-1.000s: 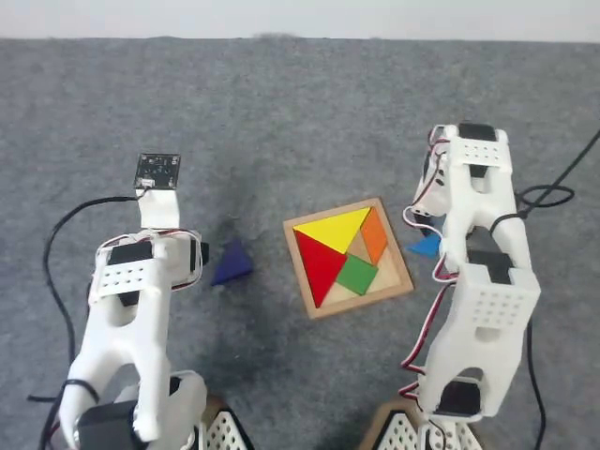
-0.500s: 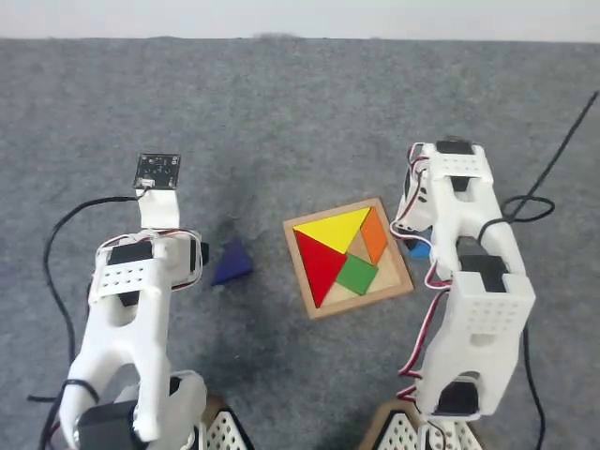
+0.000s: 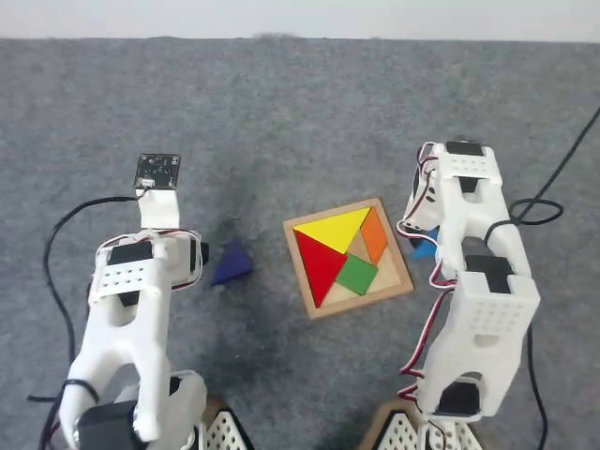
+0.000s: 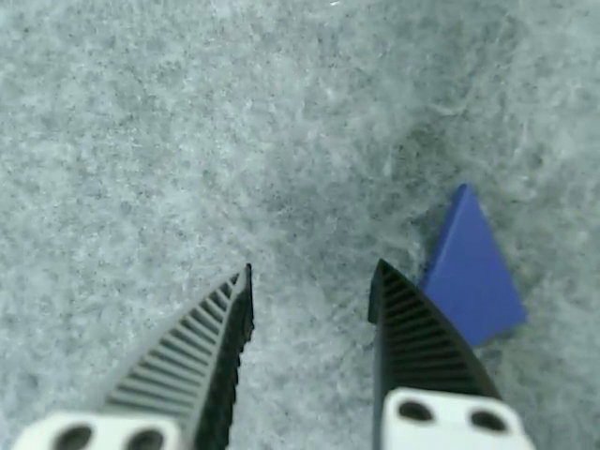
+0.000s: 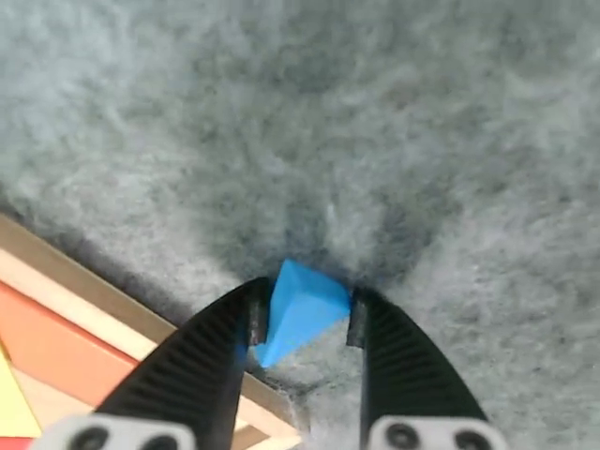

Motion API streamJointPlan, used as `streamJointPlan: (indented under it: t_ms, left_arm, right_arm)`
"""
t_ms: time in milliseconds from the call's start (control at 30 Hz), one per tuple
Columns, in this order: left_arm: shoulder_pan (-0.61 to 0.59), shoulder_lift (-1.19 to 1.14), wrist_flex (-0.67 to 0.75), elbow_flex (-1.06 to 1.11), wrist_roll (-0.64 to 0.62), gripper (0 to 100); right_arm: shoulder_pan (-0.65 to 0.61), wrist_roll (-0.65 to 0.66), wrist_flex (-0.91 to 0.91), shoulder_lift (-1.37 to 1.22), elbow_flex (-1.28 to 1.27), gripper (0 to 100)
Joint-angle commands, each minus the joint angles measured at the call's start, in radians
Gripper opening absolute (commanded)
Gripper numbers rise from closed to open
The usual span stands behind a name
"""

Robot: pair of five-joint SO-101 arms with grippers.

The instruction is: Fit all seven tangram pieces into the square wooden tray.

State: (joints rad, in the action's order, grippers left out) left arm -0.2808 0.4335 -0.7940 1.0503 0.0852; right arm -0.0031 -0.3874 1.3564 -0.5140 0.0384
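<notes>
right claw (image 5: 305,314): narrow, pinching the light blue triangle (image 5: 300,300), just at 3 o'clock of the tray (image 3: 364,300)
left claw (image 4: 309,281): spread, holding nothing
dark blue triangle (image 4: 467,272): tray's 9 o'clock

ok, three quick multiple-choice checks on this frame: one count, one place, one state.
1. Pieces in the tray? A) four B) two C) seven
2. The dark blue triangle is: A) in the tray B) stacked on another piece C) on the carpet beside the left arm
3. The right claw is: A) open, empty B) shut on the light blue piece C) open over the tray

1 A: yellow, red, orange, green.
2 C: it lies on carpet, apart from the tray.
3 B: both fingers press its sides.
</notes>
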Motion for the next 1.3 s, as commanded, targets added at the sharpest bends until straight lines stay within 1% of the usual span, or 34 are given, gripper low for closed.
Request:
streamJointPlan:
  t_ms: [0,167,300,367,467,533,567,633,800,900,1000,1167,1267]
  left_arm:
    - [0.009,0.038,0.026,-0.005,-0.011,20]
    - [0.009,0.038,0.026,-0.005,-0.011,20]
    - [0.009,0.038,0.026,-0.005,-0.011,20]
    - [0.009,0.038,0.026,-0.005,-0.011,20]
    - [0.009,0.038,0.026,-0.005,-0.011,20]
    - [0.009,0.038,0.026,-0.004,-0.011,20]
    - [0.009,0.038,0.026,-0.004,-0.011,20]
    - [0.008,0.038,0.026,-0.004,-0.011,20]
    - [0.008,0.038,0.026,-0.004,-0.011,20]
    - [0.008,0.038,0.026,-0.004,-0.011,20]
    - [0.008,0.038,0.026,0.004,-0.011,20]
    - [0.008,0.038,0.026,0.005,-0.011,20]
    - [0.008,0.038,0.026,0.005,-0.011,20]
  right_arm:
    - [0.012,0.066,-0.047,0.067,0.009,5.4]
    - [0.01,0.138,-0.039,0.196,0.012,2.7]
    - [0.001,0.193,-0.05,0.343,-0.049,2.6]
    - [-0.021,0.264,-0.064,0.417,-0.095,2.6]
    - [-0.077,0.405,-0.087,0.513,-0.181,2.6]
    - [-0.124,0.466,-0.11,0.567,-0.249,2.7]
    - [-0.14,0.477,-0.128,0.588,-0.281,3.1]
    - [-0.148,0.479,-0.166,0.619,-0.339,3.9]
    - [-0.148,0.482,-0.199,0.611,-0.451,16.5]
    - [-0.133,0.465,-0.2,0.559,-0.47,17.3]
    - [-0.104,0.391,-0.249,0.486,-0.457,17.4]
    - [-0.07,0.35,-0.259,0.344,-0.374,17.4]
    - [-0.051,0.304,-0.257,0.274,-0.33,17.3]
